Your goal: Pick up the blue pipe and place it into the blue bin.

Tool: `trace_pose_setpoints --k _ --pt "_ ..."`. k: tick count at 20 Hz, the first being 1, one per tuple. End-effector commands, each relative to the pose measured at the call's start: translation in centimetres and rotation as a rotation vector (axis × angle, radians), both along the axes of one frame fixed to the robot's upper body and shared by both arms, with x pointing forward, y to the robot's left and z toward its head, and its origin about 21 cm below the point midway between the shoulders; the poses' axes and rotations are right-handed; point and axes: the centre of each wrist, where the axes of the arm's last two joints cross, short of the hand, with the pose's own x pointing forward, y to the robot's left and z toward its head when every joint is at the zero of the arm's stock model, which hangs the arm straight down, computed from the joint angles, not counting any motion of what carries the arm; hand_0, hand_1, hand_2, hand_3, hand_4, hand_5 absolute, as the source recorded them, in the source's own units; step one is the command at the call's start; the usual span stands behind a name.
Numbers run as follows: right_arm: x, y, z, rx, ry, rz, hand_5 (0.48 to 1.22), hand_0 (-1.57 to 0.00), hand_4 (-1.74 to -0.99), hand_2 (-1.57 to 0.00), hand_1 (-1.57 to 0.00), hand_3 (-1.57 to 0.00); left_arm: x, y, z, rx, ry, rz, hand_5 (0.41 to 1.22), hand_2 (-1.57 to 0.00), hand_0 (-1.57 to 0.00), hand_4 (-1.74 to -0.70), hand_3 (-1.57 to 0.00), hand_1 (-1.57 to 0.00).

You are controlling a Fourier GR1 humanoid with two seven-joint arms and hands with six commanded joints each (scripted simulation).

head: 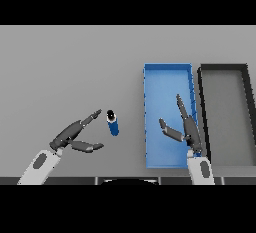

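Grey table [65, 67]: blue pipe [113, 123] just beside open, empty left hand [75, 136] fingertips.

A grey worktop [70, 67] fills the view. At its right side lies a black bin [202, 117], long and rectangular, with a grey floor showing inside its dark rim.

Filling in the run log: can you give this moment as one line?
blue pipe on table, not held | left hand open beside it | right hand open over blue bin | black bin right of it
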Motion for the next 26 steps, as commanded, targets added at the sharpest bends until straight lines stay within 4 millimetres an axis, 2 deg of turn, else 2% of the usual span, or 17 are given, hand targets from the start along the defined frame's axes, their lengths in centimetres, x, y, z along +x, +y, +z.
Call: trace_pose_setpoints --k 1,6,10,12,14,16,18,19,20,21,23,24,26 --pt "-0.1 0.2 -0.1 0.004 0.007 0.006 0.621 0.00 -1.228 0.00 0.00 0.00 0.2 -0.9 -0.3 0.001 0.005 -0.005 0.463 0.00 0.00 -1.19 0.00 0.00" --pt "-0.5 0.0 -0.1 0.003 -0.003 -0.004 0.618 0.00 -1.223 0.00 0.00 0.00 1.4 -3.5 -2.6 -0.030 0.068 -0.010 0.467 0.00 0.00 -1.19 0.00 0.00" --pt "-0.6 0.2 0.1 0.009 0.002 -0.010 0.606 0.00 -1.206 0.00 0.00 0.00 2.5 -5.3 -3.3 -0.017 0.066 -0.038 0.459 0.00 0.00 -1.15 0.00 0.00" --pt "-0.8 -0.4 0.0 0.000 0.008 -0.020 0.605 0.00 -1.201 0.00 0.00 0.00 2.8 -5.8 -3.7 -0.008 0.053 -0.053 0.462 0.00 0.00 -1.13 0.00 0.00" --pt "-0.8 -0.5 -0.1 0.000 -0.002 -0.014 0.607 0.00 -1.204 0.00 0.00 0.00 3.2 -7.3 -4.0 -0.072 0.076 -0.077 0.495 0.00 0.00 -1.17 0.00 0.00" --pt "-0.9 -0.5 -0.1 0.011 0.017 -0.016 0.606 0.00 -1.206 0.00 0.00 0.00 3.6 -7.7 -4.0 -0.105 0.067 -0.066 0.533 0.00 0.00 -1.21 0.00 0.00" --pt "-0.6 -0.3 0.0 -0.002 0.009 -0.017 0.603 0.00 -1.196 0.00 0.00 0.00 3.7 -8.5 -4.0 -0.139 0.068 -0.056 0.585 -0.11 0.00 -1.27 -0.04 -0.04" --pt "-0.6 -0.4 0.0 0.000 0.017 -0.021 0.605 0.00 -1.196 0.00 0.00 0.00 3.8 -8.8 -4.1 -0.145 0.070 -0.045 0.617 -0.22 -0.03 -1.29 -0.12 -0.14" --pt "-0.6 -0.2 -0.2 0.013 0.021 -0.020 0.605 0.00 -1.198 0.00 0.00 0.00 3.8 -8.7 -4.3 -0.143 0.080 -0.032 0.651 -0.36 -0.10 -1.32 -0.22 -0.26" --pt "-0.4 -0.3 -0.1 0.010 0.021 -0.027 0.605 0.00 -1.199 0.00 0.00 0.00 3.4 -9.0 -4.6 -0.181 0.101 -0.033 0.765 -0.54 -0.29 -1.34 -0.49 -0.46" --pt "-0.4 -0.8 -0.4 0.005 0.024 -0.026 0.604 0.00 -1.198 0.00 0.00 0.00 3.3 -9.9 -4.6 -0.197 0.095 -0.037 0.929 -0.90 -0.72 -1.48 -0.88 -0.86" --pt "-0.7 -0.6 -0.3 0.011 0.015 -0.018 0.604 0.00 -1.195 0.00 0.00 0.00 3.3 -10.5 -4.4 -0.187 0.090 -0.053 0.988 -1.03 -0.89 -1.53 -1.01 -1.00" --pt "-0.6 -0.8 -0.1 0.010 0.018 -0.021 0.604 0.00 -1.198 0.00 0.00 0.00 2.9 -10.2 -5.0 -0.220 0.051 -0.089 1.072 -1.23 -1.13 -1.60 -1.17 -1.20"
